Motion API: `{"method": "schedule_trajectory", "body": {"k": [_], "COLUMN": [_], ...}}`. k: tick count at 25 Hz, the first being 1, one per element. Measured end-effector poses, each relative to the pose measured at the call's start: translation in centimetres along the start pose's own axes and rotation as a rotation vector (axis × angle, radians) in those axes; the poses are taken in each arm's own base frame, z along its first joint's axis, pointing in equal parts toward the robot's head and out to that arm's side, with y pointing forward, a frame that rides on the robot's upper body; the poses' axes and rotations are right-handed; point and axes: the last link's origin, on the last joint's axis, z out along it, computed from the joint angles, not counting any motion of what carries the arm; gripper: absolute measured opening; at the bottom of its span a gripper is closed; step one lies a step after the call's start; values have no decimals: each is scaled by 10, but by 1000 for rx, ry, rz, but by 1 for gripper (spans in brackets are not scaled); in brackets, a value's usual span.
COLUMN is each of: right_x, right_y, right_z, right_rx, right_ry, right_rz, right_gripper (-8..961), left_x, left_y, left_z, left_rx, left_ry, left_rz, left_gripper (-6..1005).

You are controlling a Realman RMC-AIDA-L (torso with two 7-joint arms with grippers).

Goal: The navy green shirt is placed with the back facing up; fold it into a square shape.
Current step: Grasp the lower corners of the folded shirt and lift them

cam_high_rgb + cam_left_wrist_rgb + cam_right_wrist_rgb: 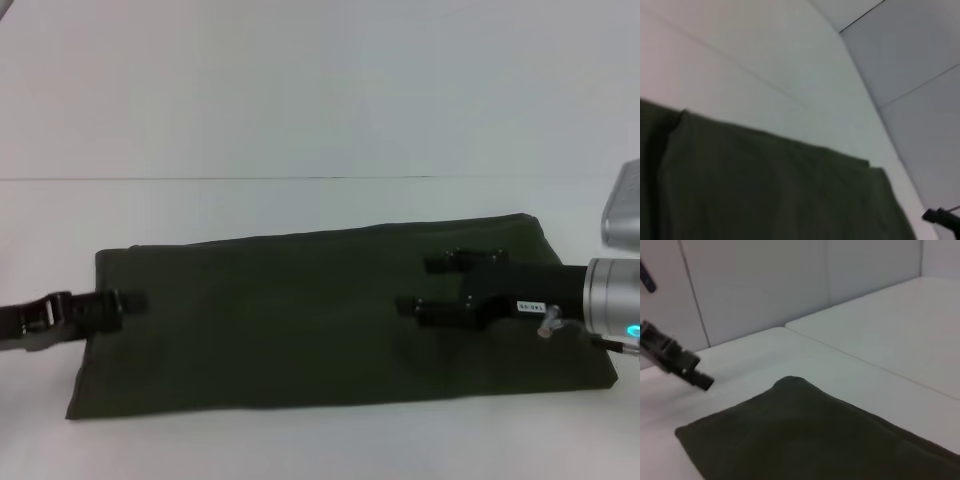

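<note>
The navy green shirt (pixel 300 320) lies flat on the white bench (pixel 300 440), already reduced to 1 long band running across the bench parallel to its near edge, closer to that edge than to the far one. Sleeves are not visible; they appear tucked inside the band. The outline is an oblong, not yet a square.

The left gripper (pixel 125 302) hovers at the band's left end, its tips over the short left edge of the cloth. Its fingers are neither closed on fabric nor resting there. The right gripper (pixel 430 285) reaches in from the right end and hovers over the right portion of the band, with its 2 black fingers spread apart and nothing between them. Contact with the cloth is not confirmed.

Assessment: the step in hand is judged to be the crosswise fold that brings 1 short end over toward the other. To do it well:
1. Take every layer at the short edge, not the top layer alone.
2. Lift only enough to clear the cloth beneath.
3. Carry the end straight along the band, keeping long edges aligned.
4. Lay it down flat before releasing, so no crease traps.
</note>
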Motion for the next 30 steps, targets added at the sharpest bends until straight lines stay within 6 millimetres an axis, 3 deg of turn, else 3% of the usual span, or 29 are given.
{"method": "schedule_trajectory", "body": {"k": [7,13,20,30], "right_x": [18,43,55,56], "right_y": [-28,-30,-27,-27], "right_z": [-47,-80,-81,-72], "right_rx": [98,117,137,148], "right_ry": [23,95,134,187], "right_rz": [435,656,675,641], "right_gripper": [837,837,838,838], "left_x": [1,0,1,-3], "left_y": [-13,-25,-35,-35], "left_z": [-17,-31,-23,-7], "left_rx": [145,263,343,335], "left_ry": [-83,-159,-163,-187], "left_rz": [-33,8,27,25], "left_gripper": [744,741,738,733]}}
